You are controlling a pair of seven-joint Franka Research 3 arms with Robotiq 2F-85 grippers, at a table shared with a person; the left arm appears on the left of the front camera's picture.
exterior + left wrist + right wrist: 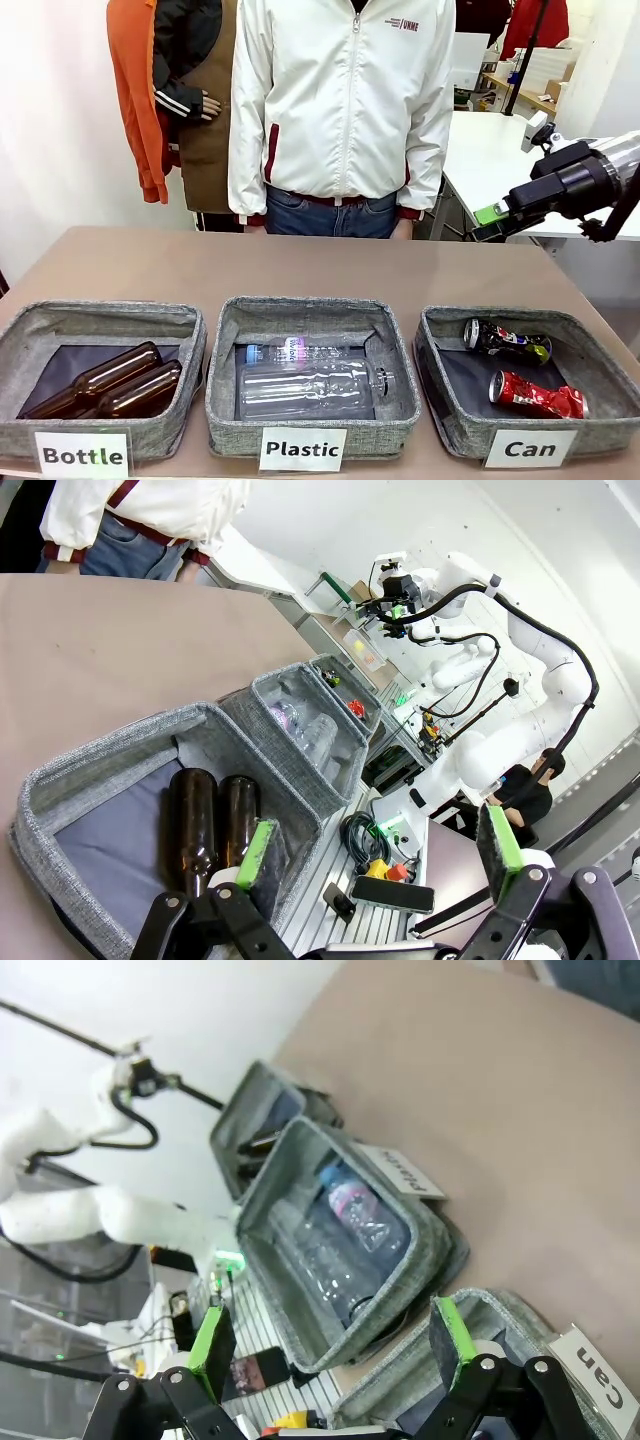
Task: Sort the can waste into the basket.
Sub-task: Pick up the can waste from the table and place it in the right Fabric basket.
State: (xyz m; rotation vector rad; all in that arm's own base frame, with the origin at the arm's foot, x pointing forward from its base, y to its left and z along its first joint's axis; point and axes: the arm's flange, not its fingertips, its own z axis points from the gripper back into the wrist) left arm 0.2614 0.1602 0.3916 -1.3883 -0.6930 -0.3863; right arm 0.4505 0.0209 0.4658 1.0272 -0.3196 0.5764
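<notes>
Two cans (pixel 520 370) in basket (pixel 600 350), below raised jaws

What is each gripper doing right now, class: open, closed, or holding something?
Left gripper: open, holding nothing, raised beside the Bottle basket.
Right gripper: open, holding nothing, raised off the table.

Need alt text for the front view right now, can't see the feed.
Three grey bins sit in a row: the right basket, labelled "Can", holds the dark can and the red can. The other bins hold brown bottles and clear plastic bottles. The right pincer hangs open above the table's right edge.
</notes>
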